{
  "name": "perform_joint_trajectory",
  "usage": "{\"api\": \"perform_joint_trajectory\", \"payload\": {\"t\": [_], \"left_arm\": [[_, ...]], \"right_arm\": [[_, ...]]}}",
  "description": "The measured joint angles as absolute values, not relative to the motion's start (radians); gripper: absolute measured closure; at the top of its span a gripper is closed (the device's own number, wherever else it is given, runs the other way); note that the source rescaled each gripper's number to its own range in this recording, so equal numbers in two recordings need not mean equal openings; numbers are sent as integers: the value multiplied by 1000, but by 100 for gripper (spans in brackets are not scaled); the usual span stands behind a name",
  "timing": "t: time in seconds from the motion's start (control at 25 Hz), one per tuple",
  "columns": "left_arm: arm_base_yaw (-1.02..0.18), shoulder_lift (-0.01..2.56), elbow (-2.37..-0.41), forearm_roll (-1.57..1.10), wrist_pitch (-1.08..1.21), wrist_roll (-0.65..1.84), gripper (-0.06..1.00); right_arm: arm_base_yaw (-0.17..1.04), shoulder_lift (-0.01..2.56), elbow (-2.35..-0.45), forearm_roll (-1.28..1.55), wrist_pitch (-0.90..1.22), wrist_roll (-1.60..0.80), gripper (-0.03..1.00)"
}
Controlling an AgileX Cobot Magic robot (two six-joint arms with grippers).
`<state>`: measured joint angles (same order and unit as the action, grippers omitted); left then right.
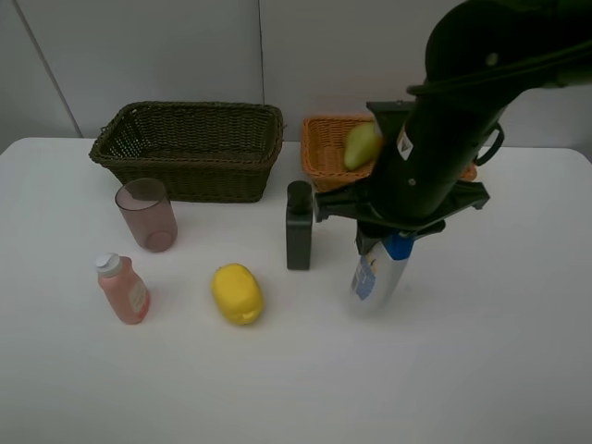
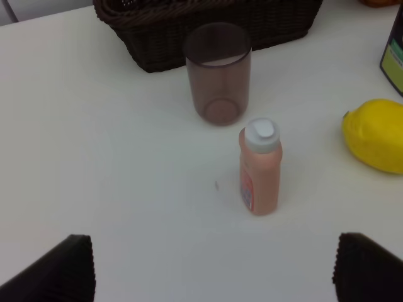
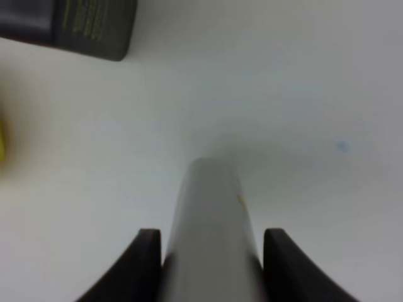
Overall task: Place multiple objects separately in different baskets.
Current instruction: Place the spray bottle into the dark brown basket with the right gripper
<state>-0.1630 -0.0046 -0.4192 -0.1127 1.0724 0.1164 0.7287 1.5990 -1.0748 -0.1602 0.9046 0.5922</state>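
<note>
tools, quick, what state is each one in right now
left tool: open, holding nothing
right tool: closed on the white bottle

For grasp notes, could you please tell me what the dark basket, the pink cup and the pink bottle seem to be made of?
The dark basket looks like woven wicker, matte: interlaced strands show. The pink cup is probably plastic, smooth and translucent: its base shows through the wall. The pink bottle is likely plastic: opaque, evenly coloured, moulded shape.
</note>
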Motion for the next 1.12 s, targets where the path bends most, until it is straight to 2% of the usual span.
{"api": "perform_joint_trajectory", "payload": {"t": [0.44,1.12], "left_arm": [[-163,-5,-419,-113,1072,116,-5],[-163,-5,-419,-113,1072,116,-5]], "right_arm": [[729,1569,-1285,-222,1075,500,97],[729,1638,-1581,-344,969,340,97]]}}
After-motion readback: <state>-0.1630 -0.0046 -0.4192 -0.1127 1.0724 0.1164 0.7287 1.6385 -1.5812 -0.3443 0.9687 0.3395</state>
